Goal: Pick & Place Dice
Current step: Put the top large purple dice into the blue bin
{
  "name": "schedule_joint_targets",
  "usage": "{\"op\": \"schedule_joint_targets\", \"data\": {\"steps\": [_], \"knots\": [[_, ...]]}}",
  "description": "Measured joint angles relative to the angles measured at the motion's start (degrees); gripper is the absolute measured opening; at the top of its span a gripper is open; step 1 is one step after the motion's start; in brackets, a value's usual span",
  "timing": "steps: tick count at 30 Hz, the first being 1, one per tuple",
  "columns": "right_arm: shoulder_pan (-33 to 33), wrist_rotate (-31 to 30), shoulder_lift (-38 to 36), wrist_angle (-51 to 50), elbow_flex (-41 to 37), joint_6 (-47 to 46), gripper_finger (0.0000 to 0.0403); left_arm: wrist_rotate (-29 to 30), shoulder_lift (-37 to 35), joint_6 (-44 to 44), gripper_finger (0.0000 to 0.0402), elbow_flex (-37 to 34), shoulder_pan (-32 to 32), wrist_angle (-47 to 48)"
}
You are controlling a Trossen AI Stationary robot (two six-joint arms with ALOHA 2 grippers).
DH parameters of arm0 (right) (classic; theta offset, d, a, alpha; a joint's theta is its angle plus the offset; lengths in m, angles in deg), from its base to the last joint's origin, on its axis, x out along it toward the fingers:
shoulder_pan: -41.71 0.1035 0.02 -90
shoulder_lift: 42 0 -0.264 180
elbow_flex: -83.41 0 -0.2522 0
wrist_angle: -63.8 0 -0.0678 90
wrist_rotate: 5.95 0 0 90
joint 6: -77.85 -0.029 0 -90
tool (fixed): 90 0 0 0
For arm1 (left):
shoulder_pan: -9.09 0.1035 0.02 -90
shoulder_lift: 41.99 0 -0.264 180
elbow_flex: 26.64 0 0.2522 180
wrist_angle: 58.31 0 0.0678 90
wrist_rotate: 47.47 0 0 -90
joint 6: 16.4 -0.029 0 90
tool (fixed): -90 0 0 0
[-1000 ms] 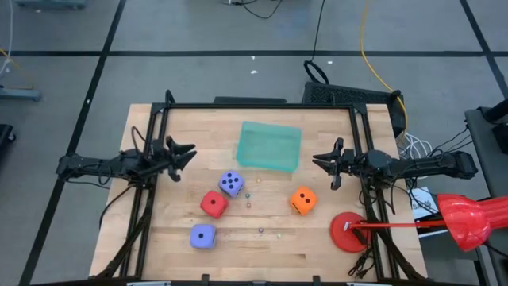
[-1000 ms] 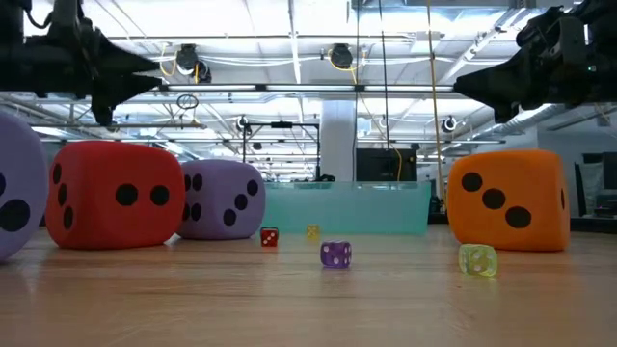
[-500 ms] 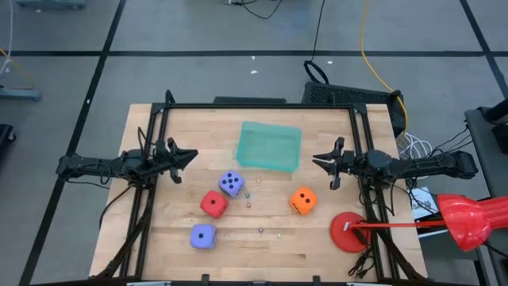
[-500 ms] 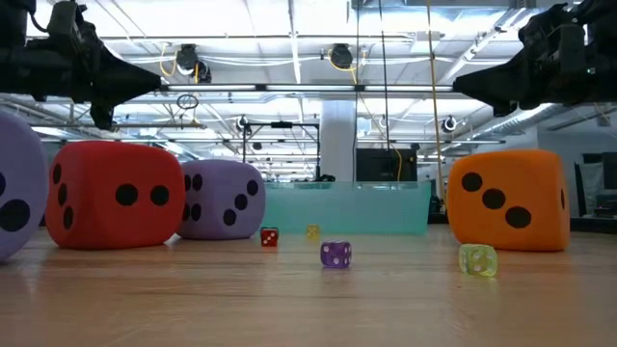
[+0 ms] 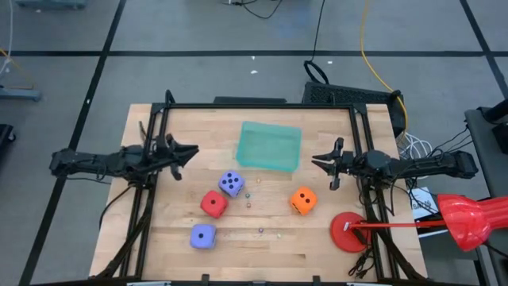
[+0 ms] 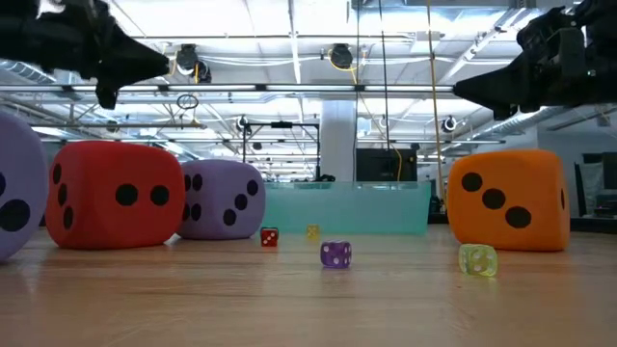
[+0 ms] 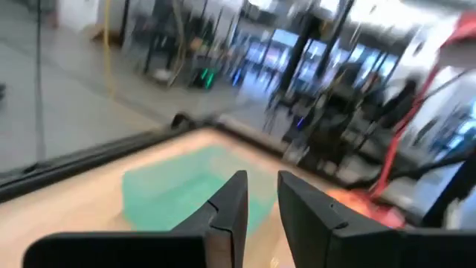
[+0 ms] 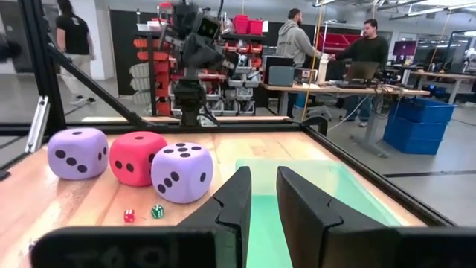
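All four large dice (image 5: 231, 183) and several small ones lay on the table (image 5: 317, 246) beside the empty bin (image 5: 269, 145); our left gripper (image 5: 187, 151) and right gripper (image 5: 319, 161) hovered, jaws nearly closed, holding nothing.

Both arms matte black, thin jointed links with black cables running along them. Left arm (image 5: 103, 163) at left of the high view, right arm (image 5: 413, 165) at right. Each ends in a gripper with two flat, tapered black fingers: left gripper (image 5: 189, 151), right gripper (image 5: 319, 162). In the wrist views the fingers (image 8: 297, 201) look plain and wedge-shaped, on a black crossbar.
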Motion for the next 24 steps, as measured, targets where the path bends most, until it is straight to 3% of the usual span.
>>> {"op": "schedule_joint_targets", "data": {"steps": [8, 14, 18, 21, 24], "knots": [[0.00, -0.41, 0.27, 2.33, 0.00, 4.27, 0.0059, 3.96, 28.73, 9.28, 0.0086, 24.55, 0.00, 28.72], [0.00, -0.30, 0.27, 2.73, 0.00, 5.60, 0.0059, -1.25, 48.41, 9.87, 0.0098, 40.98, -0.04, 44.36], [0.00, -0.30, 0.27, 2.73, -0.01, 6.79, 0.0059, -5.90, 57.61, 10.61, 0.0146, 50.61, 0.02, 51.49], [0.00, -0.29, 0.26, 2.69, -0.01, 6.87, 0.0059, -12.84, 62.43, 13.22, 0.0200, 56.43, 0.00, 52.74], [0.00, -0.08, 0.25, 2.40, -0.01, 6.80, 0.0059, -15.88, 66.91, 15.37, 0.0260, 60.36, -0.08, 52.96]]}}
